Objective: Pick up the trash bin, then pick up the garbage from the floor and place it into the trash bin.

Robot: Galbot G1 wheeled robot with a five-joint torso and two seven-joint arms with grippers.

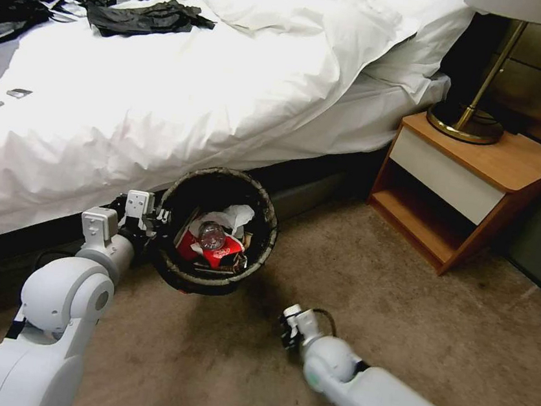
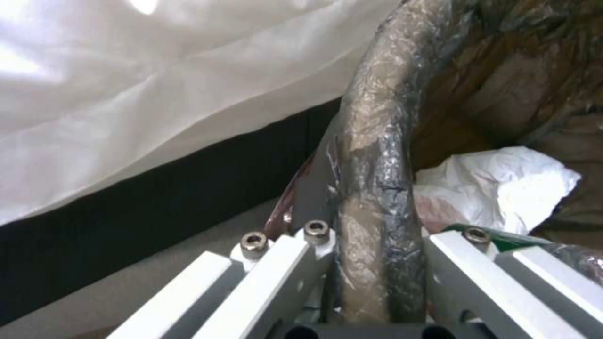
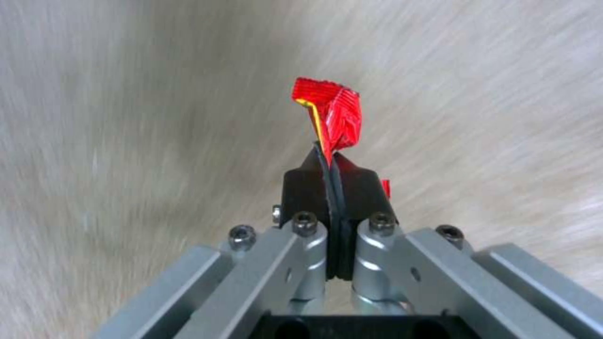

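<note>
The left gripper (image 2: 370, 263) clamps the rim of the bin (image 1: 175, 270) beside the bed (image 1: 165, 100), and the bin already contains several pieces of garbage. The right gripper (image 3: 333, 165), low near the bin, pinches a red wrapper (image 3: 331, 117); probably this piece remains to be dropped in.

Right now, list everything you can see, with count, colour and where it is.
trash bin: one, dark liner over rim, held up beside the bed
garbage in bin: several pieces, red, white, a clear bottle
red wrapper: one, pinched in right gripper above the floor
floor: tan carpet
bed: one, white duvet, dark clothes on top
nightstand: one, wood, white drawer, right of the bed
lamp: one, brass, on nightstand
left gripper: shut on bin rim
right gripper: shut on wrapper
</note>
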